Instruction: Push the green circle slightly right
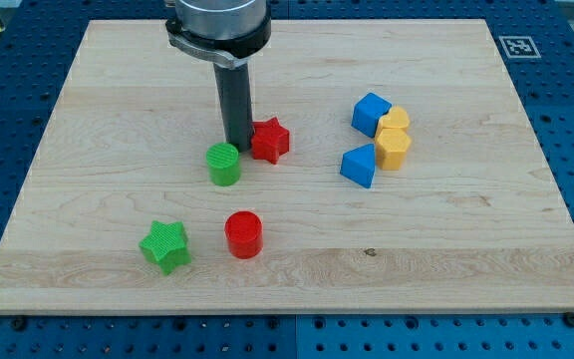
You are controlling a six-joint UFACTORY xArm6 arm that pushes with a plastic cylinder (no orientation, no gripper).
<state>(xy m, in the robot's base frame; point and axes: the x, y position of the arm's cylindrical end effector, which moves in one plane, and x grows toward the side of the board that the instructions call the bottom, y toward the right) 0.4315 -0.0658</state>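
Observation:
The green circle (pixel 224 165) is a short green cylinder left of the board's middle. My tip (pixel 238 148) stands just above and right of it in the view, almost touching its upper right edge. The red star (pixel 270 140) lies right beside my tip on its right. The dark rod rises from the tip to the arm's head at the view's top.
A red circle (pixel 244 234) and a green star (pixel 165 246) lie toward the view's bottom left. On the right are a blue cube (pixel 371 112), a blue wedge-like block (pixel 359 166), and two yellow blocks (pixel 393 122) (pixel 393 149). The wooden board (pixel 118 100) ends at blue perforated table.

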